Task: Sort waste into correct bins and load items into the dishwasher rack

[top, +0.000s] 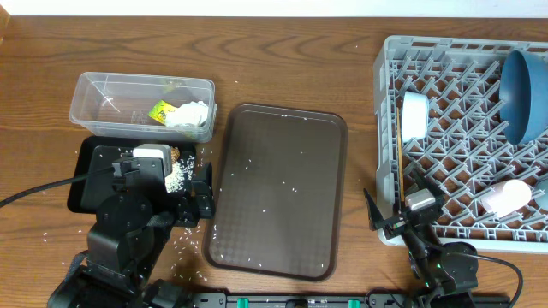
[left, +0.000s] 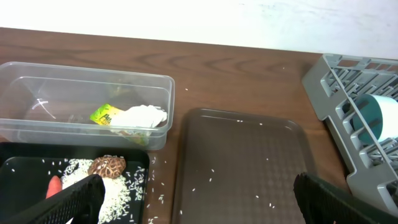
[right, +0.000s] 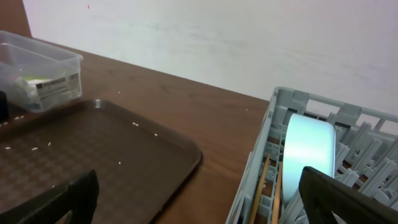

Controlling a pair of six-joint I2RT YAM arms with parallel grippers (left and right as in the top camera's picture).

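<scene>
The clear tub (top: 103, 85) holds the yellow-green wrapper (left: 107, 115) and white tissue (left: 144, 116). The black tray (left: 18, 165) below it holds a brown lumpy piece (left: 107, 165), an orange carrot tip (left: 55, 185) and rice (left: 118, 186). My left gripper (left: 199, 205) is open and empty, straddling the edge between the black tray and the brown serving tray. The grey rack (top: 467, 137) holds the blue dish (top: 524, 94), a light-blue cup (right: 308, 149), chopsticks (right: 258, 193) and a white vessel on its side (top: 505, 197). My right gripper (right: 199, 205) is open and empty at the rack's near left corner.
The brown serving tray (top: 278, 180) lies between the bins and the rack, with a few rice grains scattered on it. More grains lie on the wood beside the black tray (top: 184, 239). The left arm covers much of the black tray in the overhead view.
</scene>
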